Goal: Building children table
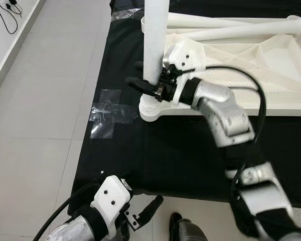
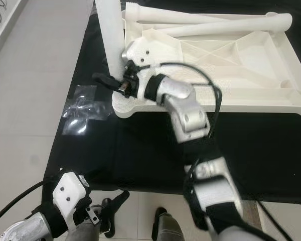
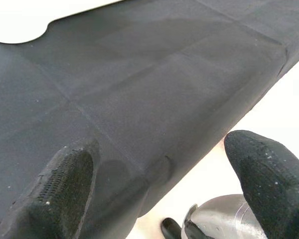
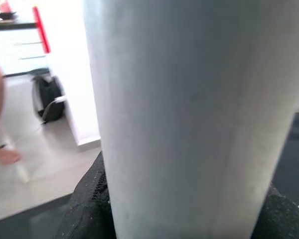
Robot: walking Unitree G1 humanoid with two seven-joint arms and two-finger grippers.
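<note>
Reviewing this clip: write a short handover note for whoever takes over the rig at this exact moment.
Right gripper: shut on the upright white plastic table leg, near its base at the corner socket of the upturned white plastic tabletop.
Left gripper: open, idle above the edge of the black tablecloth.
Done: one leg stands in its corner.
Left: two loose white legs lie across the tabletop, not yet fitted; whether the standing leg is tight cannot be told.

A white table leg (image 1: 155,45) and cream-white tabletop (image 2: 251,55) are lying against a plain black tablecloth above pale grey floor tiles (image 1: 40,100), while the silver arms are showing black fingers (image 3: 65,184) and, perhaps, a red strip (image 4: 40,30) is glowing behind.
</note>
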